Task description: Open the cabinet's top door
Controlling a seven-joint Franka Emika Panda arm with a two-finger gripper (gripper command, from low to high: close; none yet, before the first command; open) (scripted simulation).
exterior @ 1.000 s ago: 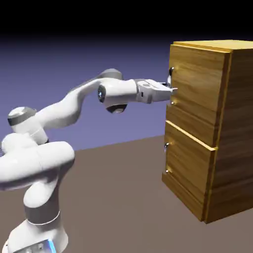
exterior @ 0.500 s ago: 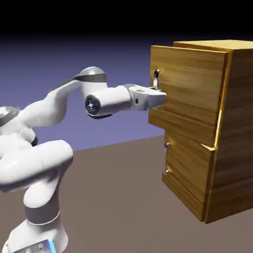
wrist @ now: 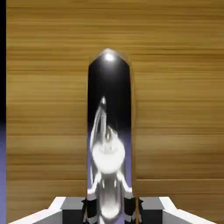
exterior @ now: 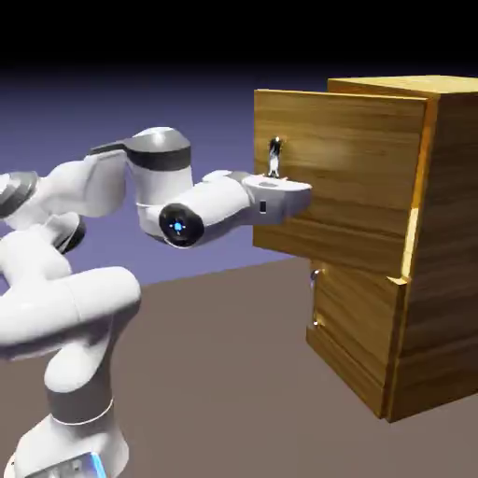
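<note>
Jaws (exterior: 276, 183) squeeze tight on the shiny handle (wrist: 109, 131) of the top door (exterior: 336, 177), which stands out from the cabinet (exterior: 439, 252)

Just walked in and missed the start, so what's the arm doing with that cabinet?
The white robot arm has its gripper shut on the silver bar handle of the top door of the wooden cabinet. That door stands partly open, its handle edge out from the cabinet front. The lower door is closed. In the hand view the handle sits between the fingertips.
</note>
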